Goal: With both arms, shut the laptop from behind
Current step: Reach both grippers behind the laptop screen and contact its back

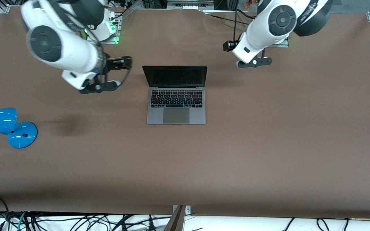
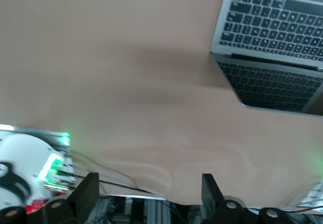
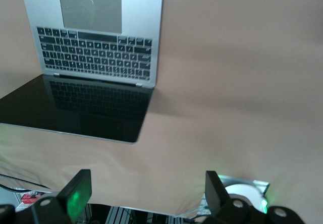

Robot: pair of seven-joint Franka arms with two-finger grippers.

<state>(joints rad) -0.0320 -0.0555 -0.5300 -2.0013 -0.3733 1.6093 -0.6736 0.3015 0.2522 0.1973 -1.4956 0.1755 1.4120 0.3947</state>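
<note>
Left end effector [image 1: 255, 62]: we see it up in the air over bare worktop, off the laptop's lid edge toward the left arm's end; in its wrist view its two black fingers [image 2: 87, 191] stand spread apart with nothing between them.
Right end effector [image 1: 100, 86]: we find it over bare worktop beside the laptop's hinge line, toward the right arm's end; its fingers [image 3: 78, 193] are parted wide and empty, one of them lit green.
Left arm [image 1: 270, 25]: it comes in from its base at the worktop's edge where the robots stand, bent down toward the screen side of the laptop.
Right arm [image 1: 59, 45]: it reaches from its base, where a green light glows, and hangs high over the worktop.
Laptop [image 1: 176, 106]: we see it standing open about midway between the two arms' ends of the worktop, closer to the robots' edge than to the front camera's edge. Its dark screen [image 1: 175, 76] is raised, and reflects the keys in both wrist views. The keyboard and trackpad lie nearer to the front camera than the screen. Neither end effector touches it.
Worktop [image 1: 268, 144]: brown and matt, with slight wrinkles near the robots' edge.
Blue lamp [image 1: 8, 126]: it rests at the worktop's edge on the right arm's end, nearer to the front camera than the laptop, well apart from it.
</note>
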